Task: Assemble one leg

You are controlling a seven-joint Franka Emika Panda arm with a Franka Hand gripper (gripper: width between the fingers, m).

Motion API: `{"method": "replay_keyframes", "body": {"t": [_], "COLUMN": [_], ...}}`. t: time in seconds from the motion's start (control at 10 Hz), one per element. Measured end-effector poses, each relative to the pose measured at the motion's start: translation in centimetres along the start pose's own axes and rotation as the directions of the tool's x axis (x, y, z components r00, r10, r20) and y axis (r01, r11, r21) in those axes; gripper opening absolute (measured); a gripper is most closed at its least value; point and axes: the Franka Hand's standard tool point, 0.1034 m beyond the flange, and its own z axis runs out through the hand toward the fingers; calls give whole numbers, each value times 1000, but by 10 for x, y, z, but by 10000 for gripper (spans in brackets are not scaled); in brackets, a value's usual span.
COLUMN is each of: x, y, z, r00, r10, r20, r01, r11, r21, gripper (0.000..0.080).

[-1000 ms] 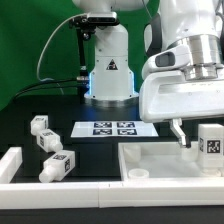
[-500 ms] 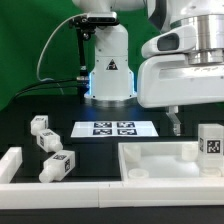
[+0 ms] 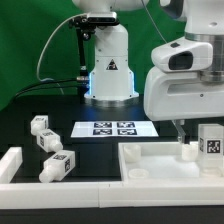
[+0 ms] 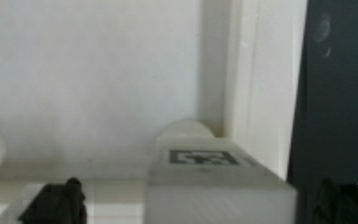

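One leg (image 3: 211,143), a chunky white peg with a black-and-white tag, stands upright on the far right of the big white tray-like panel (image 3: 160,168). My gripper (image 3: 196,138) hangs right at it, one dark finger (image 3: 183,130) showing beside the leg. In the wrist view the leg (image 4: 202,165) lies between the two dark fingertips (image 4: 51,203), with a gap on each side. The gripper (image 4: 199,205) is open around the leg. Three more look-alike legs (image 3: 47,143) lie loose on the black table at the exterior view's left.
The marker board (image 3: 104,128) lies flat mid-table in front of the robot base (image 3: 108,72). A white raised rail (image 3: 12,160) runs along the front left. The panel's raised rim (image 3: 135,150) stands to the exterior view's left of the gripper.
The gripper rose a little, then shifted toward the exterior view's right and came down beside the upright leg. The leg and loose pegs have not moved.
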Motion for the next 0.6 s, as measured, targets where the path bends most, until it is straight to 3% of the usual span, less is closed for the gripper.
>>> {"method": "replay_keyframes", "body": {"t": [0.1, 0.2, 0.3, 0.4, 0.6], "x": [0, 0, 0, 0, 0], "y": [1, 1, 1, 0, 0], "z": [0, 0, 0, 0, 0], "r00": [1000, 1000, 997, 990, 962], "r10": [7, 10, 74, 139, 272], "r20": [0, 0, 1, 0, 0], "r01": [-7, -10, -74, -139, -272], "r11": [1000, 1000, 997, 990, 962], "r21": [-2, -1, -1, -1, -1], "gripper": [602, 426, 426, 282, 284]}}
